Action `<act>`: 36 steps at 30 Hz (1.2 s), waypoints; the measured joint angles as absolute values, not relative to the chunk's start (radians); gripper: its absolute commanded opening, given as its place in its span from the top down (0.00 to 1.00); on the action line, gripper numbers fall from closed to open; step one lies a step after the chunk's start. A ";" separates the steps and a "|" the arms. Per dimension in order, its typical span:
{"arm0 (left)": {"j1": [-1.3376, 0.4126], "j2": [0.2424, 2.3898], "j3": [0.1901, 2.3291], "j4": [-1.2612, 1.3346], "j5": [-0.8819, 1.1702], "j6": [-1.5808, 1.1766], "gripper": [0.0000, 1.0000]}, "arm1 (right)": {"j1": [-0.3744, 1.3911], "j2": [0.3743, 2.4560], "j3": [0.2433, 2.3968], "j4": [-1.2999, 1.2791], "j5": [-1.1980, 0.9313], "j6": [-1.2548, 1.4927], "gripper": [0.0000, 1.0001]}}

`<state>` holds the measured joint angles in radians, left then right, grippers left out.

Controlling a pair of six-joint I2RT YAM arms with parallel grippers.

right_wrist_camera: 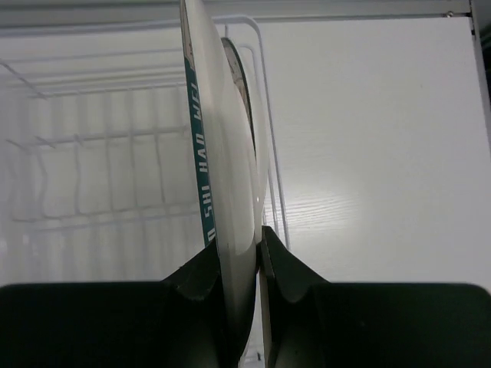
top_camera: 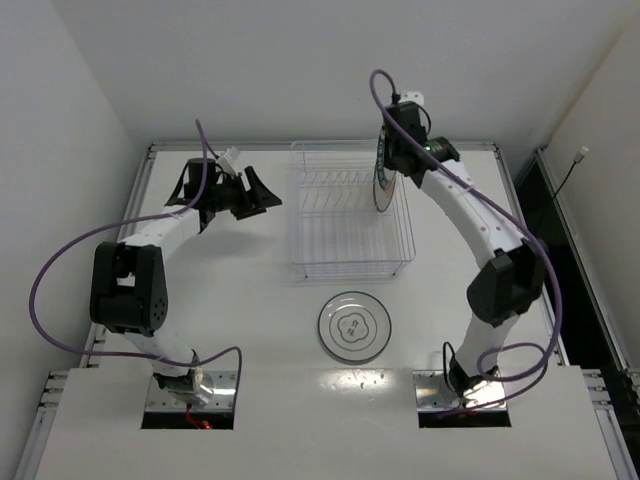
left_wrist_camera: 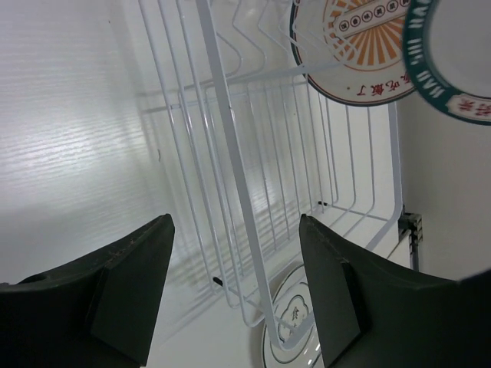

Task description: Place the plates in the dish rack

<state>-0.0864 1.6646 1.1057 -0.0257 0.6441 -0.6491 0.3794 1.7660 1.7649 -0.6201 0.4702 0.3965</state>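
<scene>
Right tool (right_wrist_camera: 258, 253) clenched on blue-rimmed plate (right_wrist_camera: 226, 153), which stands on edge, running near-far, at dish rack (top_camera: 350, 255) right end, just beside orange plate (left_wrist_camera: 360, 46). Left tool (top_camera: 255, 192) released, empty. Flower plate (top_camera: 353, 326) lies flat on worktop, near side of rack.

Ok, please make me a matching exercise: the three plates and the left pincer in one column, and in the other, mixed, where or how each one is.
1. flower plate
2. orange plate
3. dark-rim plate
4. left pincer

A. open and empty, beside the rack
B. flat on the table
C. clamped in the right pincer
D. upright in the rack, not held

Pairs: 1-B, 2-D, 3-C, 4-A
</scene>
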 measured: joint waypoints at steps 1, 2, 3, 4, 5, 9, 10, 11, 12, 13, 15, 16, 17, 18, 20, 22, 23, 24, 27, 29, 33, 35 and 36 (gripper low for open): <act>-0.086 1.658 1.106 -0.028 0.636 -0.642 0.37 | 0.394 1.810 1.777 -0.632 0.504 0.378 1.00; -0.086 1.655 1.106 -0.029 0.631 -0.639 0.37 | 0.406 1.846 1.788 -0.640 0.533 0.364 1.00; -0.086 1.655 1.106 -0.030 0.627 -0.636 0.37 | 0.415 1.878 1.798 -0.646 0.556 0.353 1.00; -0.086 1.655 1.106 -0.033 0.622 -0.635 0.37 | 0.425 1.911 1.809 -0.651 0.580 0.340 1.00; -0.086 1.655 1.106 -0.038 0.619 -0.634 0.37 | 0.432 1.937 1.814 -0.654 0.598 0.332 1.00; -0.086 1.655 1.106 -0.053 0.612 -0.632 0.37 | 0.449 2.006 1.817 -0.667 0.648 0.309 1.00; -0.086 1.655 1.106 -0.056 0.609 -0.631 0.37 | 0.450 2.016 1.819 -0.665 0.648 0.307 1.00; -0.086 1.655 1.106 -0.060 0.606 -0.630 0.37 | 0.450 2.025 1.819 -0.663 0.648 0.307 1.00; -0.086 1.655 1.106 -0.062 0.605 -0.630 0.37 | 0.451 2.033 1.822 -0.660 0.649 0.306 1.00; -0.086 1.655 1.106 -0.065 0.604 -0.629 0.37 | 0.451 2.039 1.824 -0.656 0.651 0.305 1.00; -0.086 1.655 1.106 -0.067 0.603 -0.629 0.37 | 0.450 2.047 1.825 -0.643 0.646 0.302 0.98; -0.086 1.655 1.106 -0.068 0.603 -0.629 0.37 | 0.447 2.052 1.825 -0.636 0.643 0.302 0.97; -0.086 1.655 1.106 -0.067 0.602 -0.629 0.37 | 0.440 2.059 1.825 -0.628 0.626 0.302 0.96; -0.086 1.655 1.106 -0.068 0.602 -0.629 0.37 | 0.435 2.064 1.825 -0.624 0.614 0.304 0.90; -0.086 1.655 1.106 -0.070 0.601 -0.628 0.37 | 0.426 2.075 1.825 -0.617 0.584 0.309 0.84; -0.086 1.655 1.106 -0.077 0.597 -0.625 0.37 | 0.420 2.080 1.825 -0.615 0.566 0.313 0.84; -0.086 1.655 1.107 -0.083 0.589 -0.619 0.37 | 0.420 2.080 1.825 -0.615 0.561 0.313 0.84; -0.086 1.655 1.109 -0.093 0.579 -0.614 0.37 | 0.420 2.080 1.826 -0.615 0.556 0.315 0.84; -0.086 1.655 1.120 -0.124 0.533 -0.600 0.37 | 0.417 2.079 1.838 -0.631 0.546 0.317 0.69; -0.086 1.655 1.126 -0.141 0.492 -0.588 0.37 | 0.416 2.072 1.845 -0.649 0.539 0.323 0.58; -0.086 1.647 1.136 -0.192 0.382 -0.568 0.37 | 0.417 1.989 1.819 -0.693 0.503 0.335 0.52; -0.086 1.630 1.136 -0.221 0.302 -0.562 0.37 | 0.421 1.863 1.714 -0.694 0.461 0.351 0.45; -0.086 1.616 1.136 -0.236 0.261 -0.561 0.37 | 0.421 1.767 1.640 -0.690 0.435 0.363 0.43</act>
<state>-0.0864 1.6157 1.1362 -0.2363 0.2611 -0.5606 0.4206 1.7672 1.6398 -0.6895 0.4355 0.3634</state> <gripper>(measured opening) 0.632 0.529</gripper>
